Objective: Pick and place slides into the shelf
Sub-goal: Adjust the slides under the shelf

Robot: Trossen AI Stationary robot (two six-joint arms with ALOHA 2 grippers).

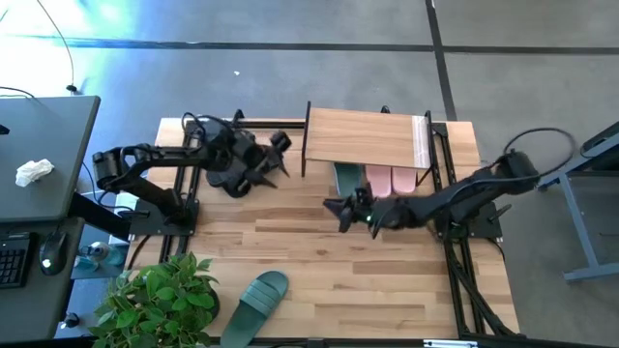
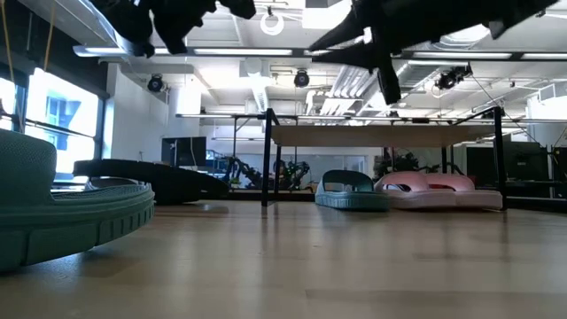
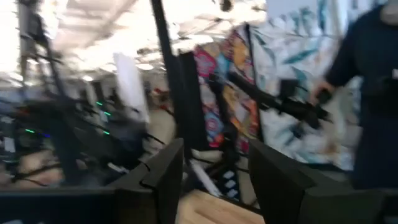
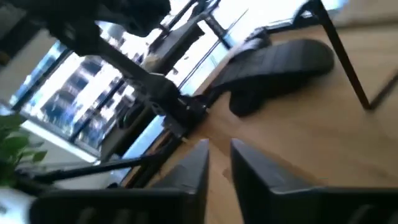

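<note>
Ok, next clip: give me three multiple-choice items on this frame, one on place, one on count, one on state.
1. Where is the lone green slide? A in a gripper; B by the plant; C off the table.
2. How many pink slides under the shelf? A none; B two; C four.
3. The left gripper is: A open, empty; B shut on a slide; C out of view.
B: it lies at the table's front beside the leaves. B: a pair shows there. A: its fingers stand apart around nothing.

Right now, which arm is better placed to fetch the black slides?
Left, probably. The left tool hangs between the black slides and the shelf; the right tool hangs empty before the shelf, farther away.
</note>
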